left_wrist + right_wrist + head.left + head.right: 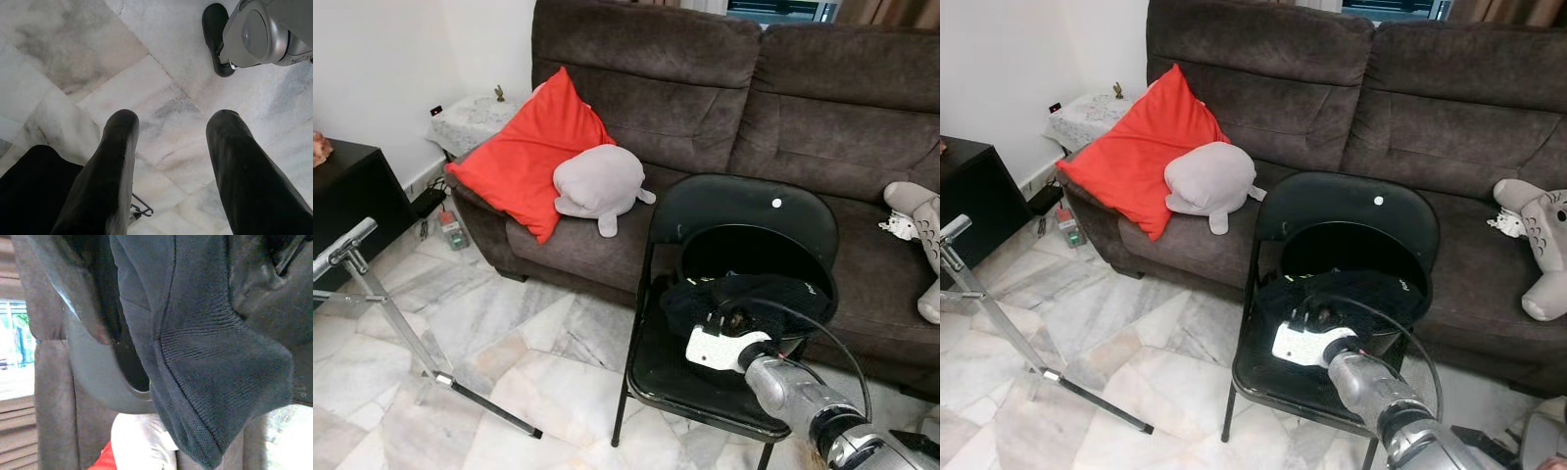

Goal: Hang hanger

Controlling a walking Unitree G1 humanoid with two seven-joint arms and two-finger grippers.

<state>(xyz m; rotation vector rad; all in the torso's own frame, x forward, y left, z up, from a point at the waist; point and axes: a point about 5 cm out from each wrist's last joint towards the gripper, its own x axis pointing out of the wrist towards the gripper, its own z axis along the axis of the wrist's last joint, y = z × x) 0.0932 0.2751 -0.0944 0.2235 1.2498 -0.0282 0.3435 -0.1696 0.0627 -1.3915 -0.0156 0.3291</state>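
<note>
A black folding chair [724, 294] is seen standing on the marble floor [509, 343] just in front of a brown sofa [724, 88], and on its seat stands a black tub with a dark knitted garment [744, 294] hanging over its front rim. The right gripper [729, 321] has been reached forward over the seat and is buried in this garment; in the right wrist view the knit fabric [205, 362] is draped close across the lens, so whether its fingers are spread or pinched on the cloth cannot be told. No hanger can be made out with certainty; it is judged to lie within or beneath the garment, directly ahead of the right gripper, and its long axis cannot be read. A metal rack [372, 284] with a slanted tube and a floor bar is seen well apart on the robot's left, and it is presumably where the hanger is to be hung. The left gripper [171, 142] is pointed down at the floor with its fingers [115, 166] spread and nothing between them. The right arm is therefore much the nearer to the task's thing, while the rack lies on the side of the idle left arm. A red cushion [533, 157] and a grey plush toy [599, 184] are seen resting on the sofa.
</note>
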